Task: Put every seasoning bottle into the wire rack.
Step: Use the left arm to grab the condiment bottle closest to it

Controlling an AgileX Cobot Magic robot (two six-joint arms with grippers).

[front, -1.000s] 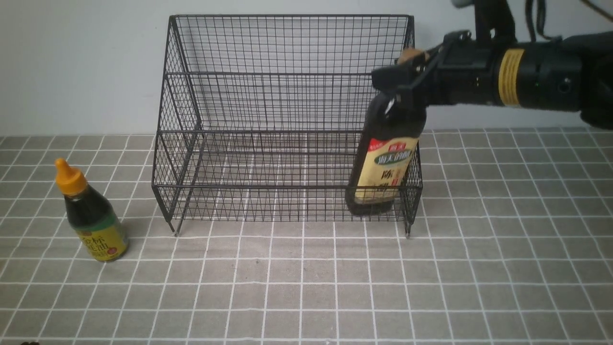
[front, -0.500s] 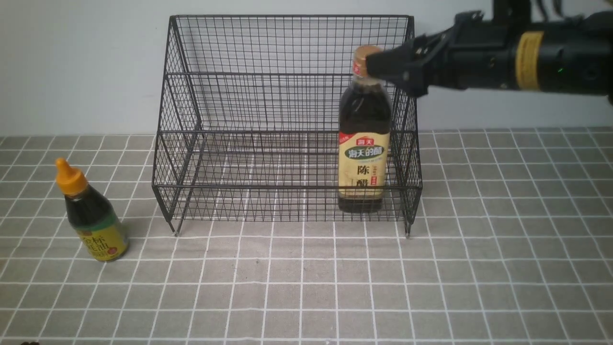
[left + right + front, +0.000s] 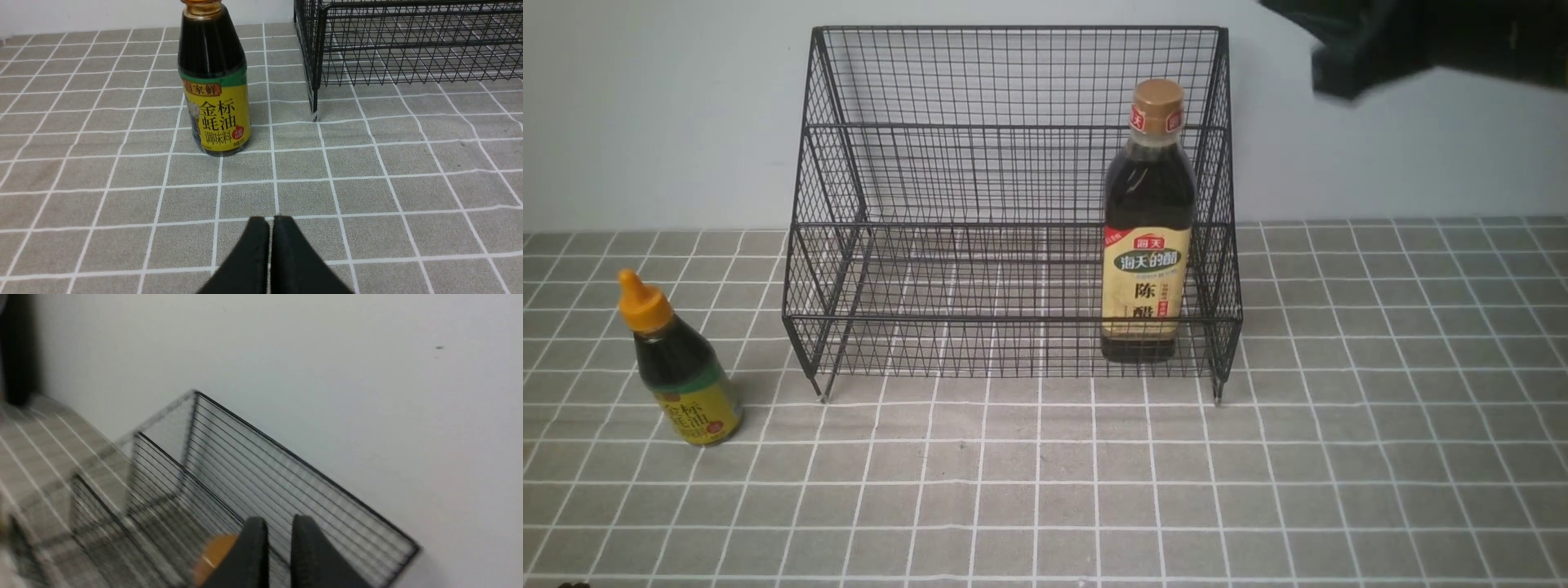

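Left pincer point(image 3: 270, 220) pressed together, empty; ahead, the short bottle point(image 3: 216, 110) wants spread fingers, a level approach. Beyond, the wire rack point(image 3: 1013, 318) holds the tall bottle point(image 3: 1148, 245); right pincer point(image 3: 280, 522), slightly spread, empty, should clear its cap.

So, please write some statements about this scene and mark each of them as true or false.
1. The tall dark bottle with tan cap and beige label stands inside the black wire-mesh rack. True.
2. The short dark bottle with orange pointed cap and yellow-green label is also in the rack. False: it stands on the grey surface with white grid lines, outside the rack.
3. The tall bottle is near the left side of the rack. False: it is near the right side.
4. The left tool is not holding any bottle. True.
5. The right tool grips the tan cap. False: it is away from the tall bottle and holds nothing.
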